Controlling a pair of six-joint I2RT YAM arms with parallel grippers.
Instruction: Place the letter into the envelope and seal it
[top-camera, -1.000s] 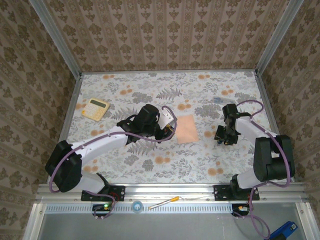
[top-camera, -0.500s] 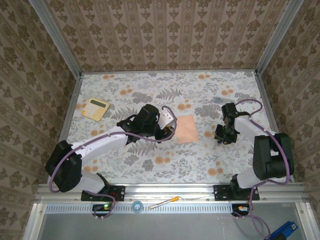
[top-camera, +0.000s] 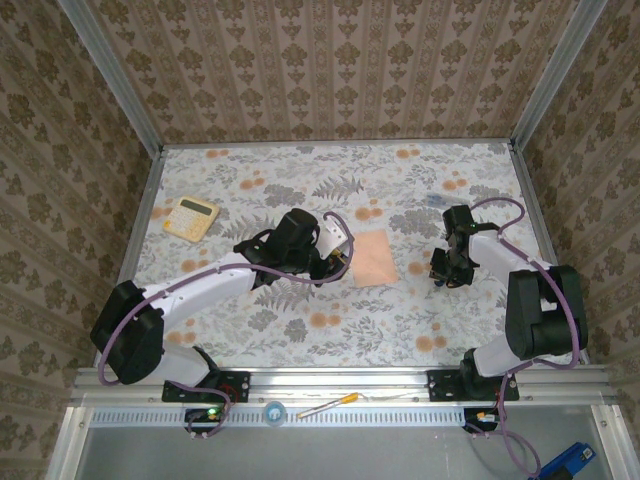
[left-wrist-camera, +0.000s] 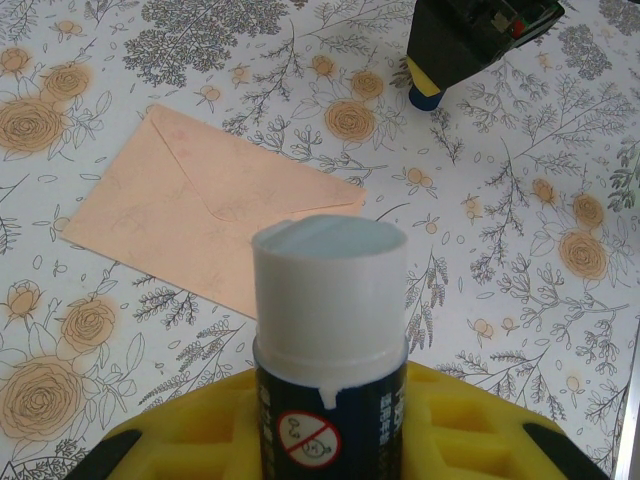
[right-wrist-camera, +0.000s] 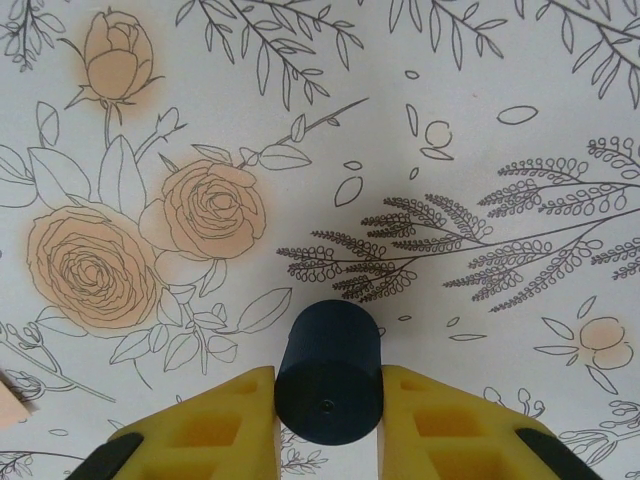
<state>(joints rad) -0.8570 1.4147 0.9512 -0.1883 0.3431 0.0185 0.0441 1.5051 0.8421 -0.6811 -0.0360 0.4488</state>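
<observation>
Envelope (top-camera: 375, 257): salmon-pink, lying flat on the floral table (top-camera: 420, 330), mid-table betw the 2 grippers; in L wrist view (left-wrist-camera: 205, 215) the pointed flap is folded down onto the body; 1 corner also shows at lower left of R wrist view (right-wrist-camera: 8, 408)
L gripper (top-camera: 336, 258): just left of the envelope, by its left edge; yellow fingers (left-wrist-camera: 470, 425) clenched on a glue stick (left-wrist-camera: 328, 330)
Glue stick: dark body w/ white collar & white top, uncapped; stands up out of the fingers w/ the envelope behind it in L wrist view; tip-to-paper contact: can't tell
R gripper (top-camera: 445, 272): right of the envelope, near but apart from it; yellow fingers (right-wrist-camera: 215, 425) pinch a dark round cap (right-wrist-camera: 328, 372), 1 pad each side, both touching it
Cap: over bare floral cloth; seen from L wrist view as a small dark piece under the R gripper (left-wrist-camera: 425, 95)
Calculator (top-camera: 190, 217): cream-yellow, far-left of table, well apart from the envelope
Pen (top-camera: 327, 405): on the metal rail at the near edge, betw the 2 arm bases
</observation>
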